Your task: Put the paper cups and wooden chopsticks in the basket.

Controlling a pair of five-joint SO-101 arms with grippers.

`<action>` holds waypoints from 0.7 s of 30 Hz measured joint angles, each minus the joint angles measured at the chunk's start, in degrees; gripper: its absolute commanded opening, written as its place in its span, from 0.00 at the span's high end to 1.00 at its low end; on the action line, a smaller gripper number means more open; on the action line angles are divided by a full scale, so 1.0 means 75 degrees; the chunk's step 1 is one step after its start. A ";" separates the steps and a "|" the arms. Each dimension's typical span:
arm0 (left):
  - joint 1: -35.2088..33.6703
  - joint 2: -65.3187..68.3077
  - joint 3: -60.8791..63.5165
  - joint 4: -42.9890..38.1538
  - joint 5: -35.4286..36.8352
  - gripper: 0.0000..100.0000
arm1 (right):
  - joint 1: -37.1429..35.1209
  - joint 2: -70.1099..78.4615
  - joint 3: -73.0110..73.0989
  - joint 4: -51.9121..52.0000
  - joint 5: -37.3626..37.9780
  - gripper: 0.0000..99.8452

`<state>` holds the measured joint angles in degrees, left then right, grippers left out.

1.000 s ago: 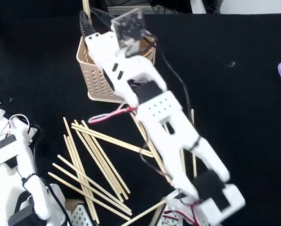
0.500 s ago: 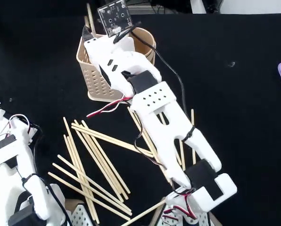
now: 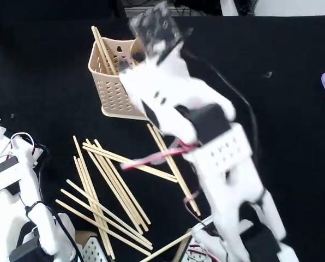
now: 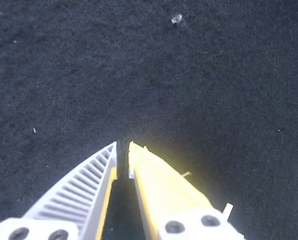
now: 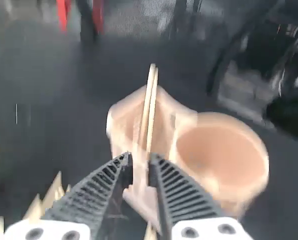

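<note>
Swinging away, the right arm [image 3: 206, 125] has lifted off the basket [image 3: 112, 90], and two chopsticks [image 3: 104, 50] now lean in its 10 o'clock corner! Down at 8 o'clock, the left gripper [image 4: 123, 146] sits pinched together over the bare black surface [image 4: 214, 75]. Loose chopsticks [image 3: 110, 185] fan out at 7 o'clock. Up at 11 o'clock, the right gripper [image 5: 140, 159] shows a narrow gap with nothing in it, and a paper cup [image 5: 220, 160] sits inside the basket.

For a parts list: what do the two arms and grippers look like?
The left arm and right arm are white plastic with black motor blocks and red and black cables. Left gripper: one white, one yellow ribbed finger. Right gripper: black ribbed fingers.
</note>
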<state>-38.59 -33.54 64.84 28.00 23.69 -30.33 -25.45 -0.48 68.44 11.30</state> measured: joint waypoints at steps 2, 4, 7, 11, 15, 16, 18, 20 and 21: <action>0.0000 0.0000 0.0000 0.0000 0.0000 0.95 | 0.0000 -0.0316 0.0176 0.1301 0.0844 0.94; 0.0000 0.0000 0.0000 0.0000 0.0000 0.95 | 0.0000 -0.0539 0.0563 0.2438 0.1747 0.91; 0.0000 0.0000 0.0000 0.0000 0.0000 0.95 | -0.0035 -0.0703 0.1571 0.3388 0.3048 0.86; 0.0000 0.0000 0.0000 0.0000 0.0000 0.95 | -0.0176 -0.0703 0.3352 0.3481 0.4736 0.85; 0.0000 0.0000 0.0000 0.0000 0.0000 0.95 | -0.0176 -0.0703 0.5240 0.3212 0.6142 0.85; 0.0000 0.0000 0.0000 0.0000 0.0000 0.95 | -0.0176 -0.0703 0.5603 0.3130 0.6423 0.85; 0.0000 0.0000 0.0000 0.0000 0.0000 0.95 | -0.0305 -0.0703 0.6119 0.3095 0.6845 0.85; 0.0000 0.0000 0.0000 0.0000 0.0000 0.95 | -0.0574 -0.0703 0.6435 0.3036 0.7068 0.85; 0.0000 0.0000 0.0000 0.0000 0.0000 0.95 | -0.0762 -0.0703 0.6588 0.3024 0.7127 0.85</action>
<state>-38.59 -33.54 64.84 28.00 23.69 -36.04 -30.73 48.92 91.12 64.75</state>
